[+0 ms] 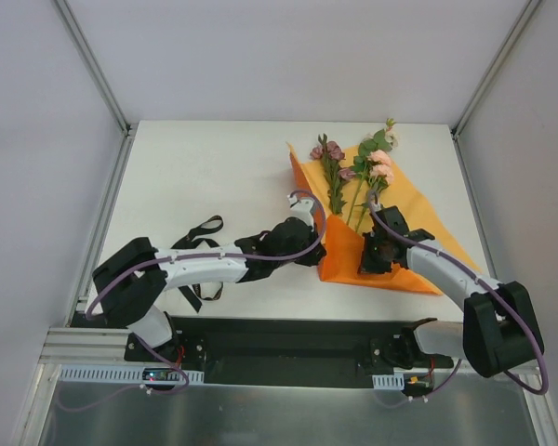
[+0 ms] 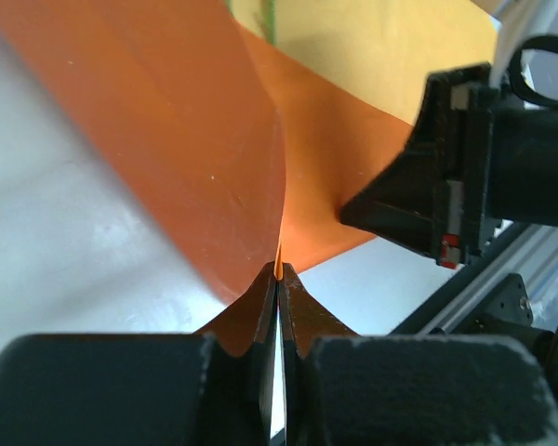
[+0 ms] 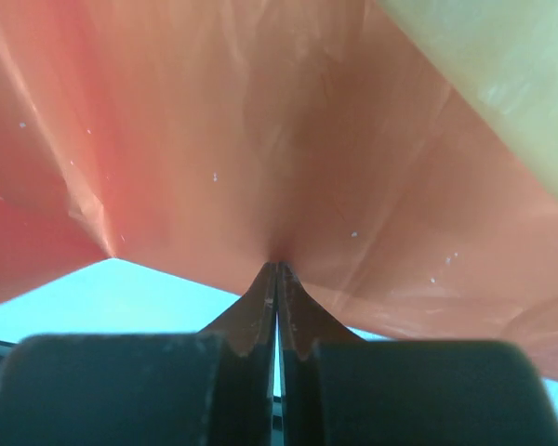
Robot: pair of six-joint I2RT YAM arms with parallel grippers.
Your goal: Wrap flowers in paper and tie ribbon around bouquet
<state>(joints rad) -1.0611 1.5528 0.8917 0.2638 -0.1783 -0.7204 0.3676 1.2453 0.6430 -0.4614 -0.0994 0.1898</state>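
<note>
1. At the near edge of the paper (image 1: 418, 228), toward 6 o'clock on the table (image 1: 214, 177), my left gripper (image 2: 277, 277) is closed on the orange sheet. Its wrist view shows the two fingers pressed together with a thin orange edge caught between them.
2. My right gripper (image 3: 277, 272) is also closed and presses on this sheet, at about 3 o'clock from the left one and near to it. The paper lies flat under its tips.
3. I judge that both holds have one reason: a flat sheet gives no handle, so the right arm holds the paper down while the left lifts its left side into a fold that can go over the stems.
4. Between the two grips the paper stands up in a crease, while the far part, toward 12 and 2 o'clock, lies flat.
5. The flowers (image 1: 377, 170) lie on that flat part, with the blooms toward 12 o'clock, some of them past the far border. The stems point back to 6 o'clock, toward the gap between the grippers. I think this placing lets the narrow end of the cone form around the stems.
6. The ribbon (image 1: 203, 226) lies on the table at 9 o'clock from the paper, partly under my left arm and apart from the sheet. It is kept aside for the tying, which I judge is not yet begun.
</note>
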